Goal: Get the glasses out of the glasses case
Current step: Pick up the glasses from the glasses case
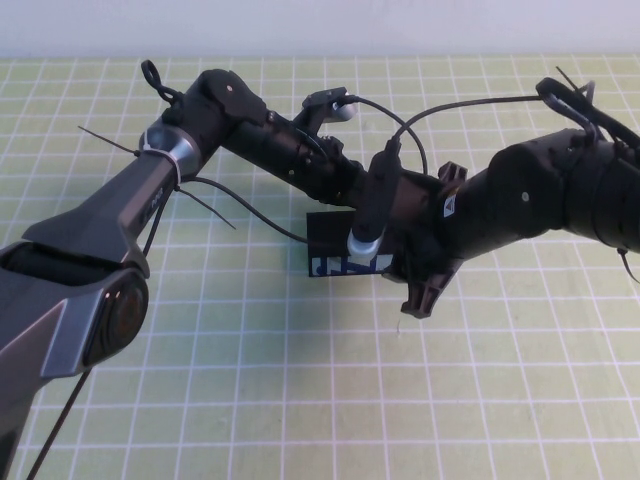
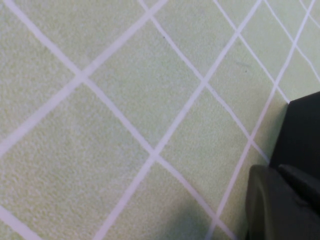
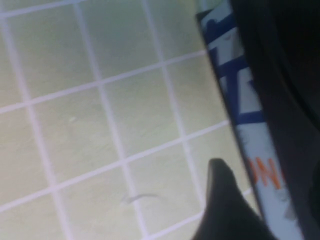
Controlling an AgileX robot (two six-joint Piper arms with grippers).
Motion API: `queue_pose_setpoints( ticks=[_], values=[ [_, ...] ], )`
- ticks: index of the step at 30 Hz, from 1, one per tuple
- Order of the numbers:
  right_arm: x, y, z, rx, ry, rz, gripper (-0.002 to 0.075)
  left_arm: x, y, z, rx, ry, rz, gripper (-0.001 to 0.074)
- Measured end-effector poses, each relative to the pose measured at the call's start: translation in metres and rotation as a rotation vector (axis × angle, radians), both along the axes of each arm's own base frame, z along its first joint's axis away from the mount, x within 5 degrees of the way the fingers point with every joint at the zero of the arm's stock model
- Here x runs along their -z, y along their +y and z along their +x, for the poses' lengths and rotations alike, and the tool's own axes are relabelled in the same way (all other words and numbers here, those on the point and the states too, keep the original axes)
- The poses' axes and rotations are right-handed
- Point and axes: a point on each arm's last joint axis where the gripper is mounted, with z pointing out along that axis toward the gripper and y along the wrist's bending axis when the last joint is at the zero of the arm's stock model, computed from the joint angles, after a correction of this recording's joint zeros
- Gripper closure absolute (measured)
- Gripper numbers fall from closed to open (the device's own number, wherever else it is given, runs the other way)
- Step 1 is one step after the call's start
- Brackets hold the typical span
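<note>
The glasses case [image 1: 335, 248] lies on the green grid mat at the middle, mostly covered by both arms; its black top and its pale side with blue marks show. The glasses are hidden. My left gripper [image 1: 345, 190] reaches in from the left and sits at the case's far side. In the left wrist view a dark part of it [image 2: 280, 205] lies next to the black case [image 2: 305, 130]. My right gripper [image 1: 434, 240] comes from the right and looks open around the case's right end. One fingertip [image 3: 222, 185] stands just beside the pale printed side [image 3: 250, 125].
The green mat with white grid lines [image 1: 300, 380] covers the table. Black cables [image 1: 450, 105] loop over both arms above the case. My left arm's forearm [image 1: 100, 250] fills the near left.
</note>
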Motion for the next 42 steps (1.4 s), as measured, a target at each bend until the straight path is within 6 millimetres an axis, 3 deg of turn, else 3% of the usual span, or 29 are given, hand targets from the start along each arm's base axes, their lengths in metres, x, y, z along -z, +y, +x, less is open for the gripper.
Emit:
queue_pose_setpoints(
  ticks=[11, 42],
  values=[
    [0.026, 0.005, 0.017, -0.037, -0.093, -0.058, 0.0405, 0.0, 0.0, 0.0, 0.001, 0.001, 0.0, 0.0739],
    [0.053, 0.006, 0.04, -0.085, -0.237, -0.091, 0.0429, 0.0, 0.0, 0.001, -0.008, -0.008, -0.003, 0.0739]
  ],
)
